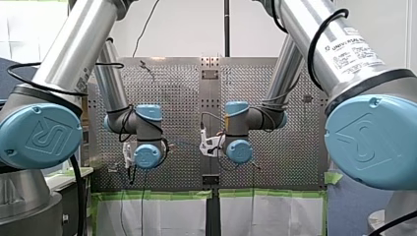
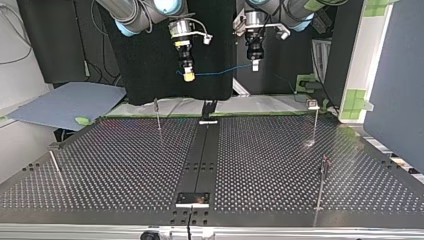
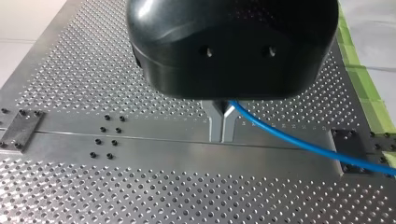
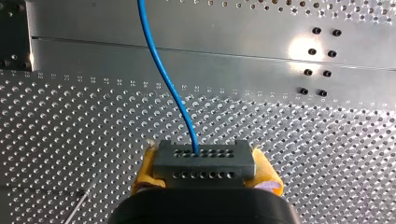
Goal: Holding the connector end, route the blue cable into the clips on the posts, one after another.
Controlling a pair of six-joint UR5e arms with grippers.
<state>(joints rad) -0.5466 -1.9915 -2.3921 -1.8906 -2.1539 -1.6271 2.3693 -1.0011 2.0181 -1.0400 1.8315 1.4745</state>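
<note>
- At the far left of the top view, the leaning post (image 2: 55, 167) stands on the table with holes (image 2: 280, 165). It is thin and tilts a little.
- Next along is the second post (image 2: 158, 115). It stands near the table's far edge.
- Then comes my right pincer (image 2: 188, 76). It hangs high up over the far edge of the table.
- Its yellow pads (image 4: 267, 181) squeeze the grey connector (image 4: 203, 161), one pad on each side. So this pincer is holding the connector tight.
- The blue cable (image 2: 220, 73) comes out of the face of the connector. It runs almost straight through the air across to my left pincer.
- The cable is up in the air, well apart from every post. It is not in any clip yet.
- My left pincer (image 2: 255, 65) hangs at about the same height as my right one.
- In the left wrist view its metal fingers (image 3: 214, 126) are pinched close together. The cable comes out from between them, up near the black body. It then trails off to one side over the table. So this pincer is narrow and holds the cable.
- Further right is the third post (image 2: 315, 125), near the far edge. It has a small clip (image 2: 313, 104) on top.
- The last post (image 2: 322, 185) stands a bit further right and closer to the camera.
</note>
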